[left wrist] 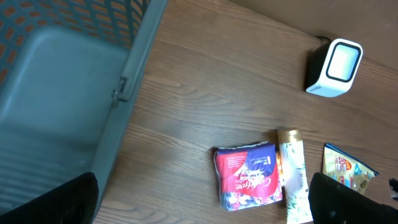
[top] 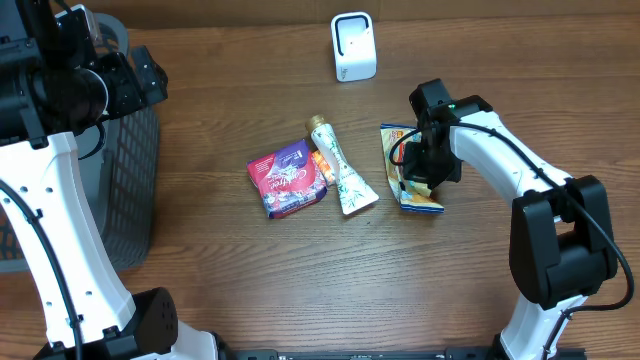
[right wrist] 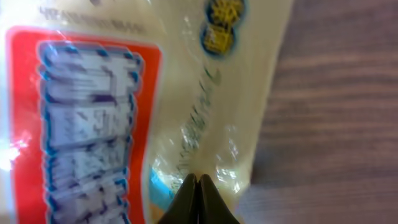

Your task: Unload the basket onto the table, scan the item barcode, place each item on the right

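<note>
Overhead | right claw (top: 420,172) closed, seemingly pinching snack packet (top: 392,142) flat on counter (top: 250,280), well apart from barcode scanner (top: 353,47) | left claw (top: 148,78) open, idle over basket (top: 130,200) | grasp stage; lift, presentation, scan outstanding.

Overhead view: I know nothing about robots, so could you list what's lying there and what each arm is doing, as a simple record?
scanner: white, upright, at the far side
yellow pouch: lying flat, under the right arm's tip
tube: between the pouch and the red-purple packet
basket: grey, at the left
right arm: jaws shut, seemingly pinching the pouch
left arm: jaws wide open, empty, above the basket
</note>
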`<state>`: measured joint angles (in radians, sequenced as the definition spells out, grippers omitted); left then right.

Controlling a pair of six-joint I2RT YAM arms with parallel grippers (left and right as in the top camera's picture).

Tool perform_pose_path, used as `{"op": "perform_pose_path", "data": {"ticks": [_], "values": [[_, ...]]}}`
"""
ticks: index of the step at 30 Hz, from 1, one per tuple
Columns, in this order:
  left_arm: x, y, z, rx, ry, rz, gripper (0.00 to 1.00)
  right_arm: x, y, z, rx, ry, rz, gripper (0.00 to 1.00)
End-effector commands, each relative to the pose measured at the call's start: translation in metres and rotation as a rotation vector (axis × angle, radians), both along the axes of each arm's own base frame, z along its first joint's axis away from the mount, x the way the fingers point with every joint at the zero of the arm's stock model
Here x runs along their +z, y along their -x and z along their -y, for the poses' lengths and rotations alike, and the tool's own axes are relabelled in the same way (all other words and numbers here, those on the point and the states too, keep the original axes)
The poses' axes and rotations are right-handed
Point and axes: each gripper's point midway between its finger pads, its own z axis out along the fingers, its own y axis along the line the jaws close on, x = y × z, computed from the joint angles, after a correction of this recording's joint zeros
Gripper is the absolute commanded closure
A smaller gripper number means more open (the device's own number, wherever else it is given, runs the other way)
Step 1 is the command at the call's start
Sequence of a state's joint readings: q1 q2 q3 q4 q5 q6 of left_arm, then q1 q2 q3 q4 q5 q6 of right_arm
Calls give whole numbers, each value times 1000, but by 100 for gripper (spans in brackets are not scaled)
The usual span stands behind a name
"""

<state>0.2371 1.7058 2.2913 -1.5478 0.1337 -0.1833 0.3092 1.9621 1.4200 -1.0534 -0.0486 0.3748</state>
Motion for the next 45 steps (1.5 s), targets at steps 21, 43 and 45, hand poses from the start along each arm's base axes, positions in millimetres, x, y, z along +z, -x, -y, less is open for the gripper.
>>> {"op": "perform_pose_path", "data": {"ticks": [21,43,45], "values": [[6,0,0,-3,-13,19,0,-9,-7,-39,-13,-250,121,96],[6,0,0,-3,-13,19,0,94,-32,-51,55,-520,139,96],[6,0,0,-3,-13,19,0,96,-33,-61,89,-580,148,96]]}}
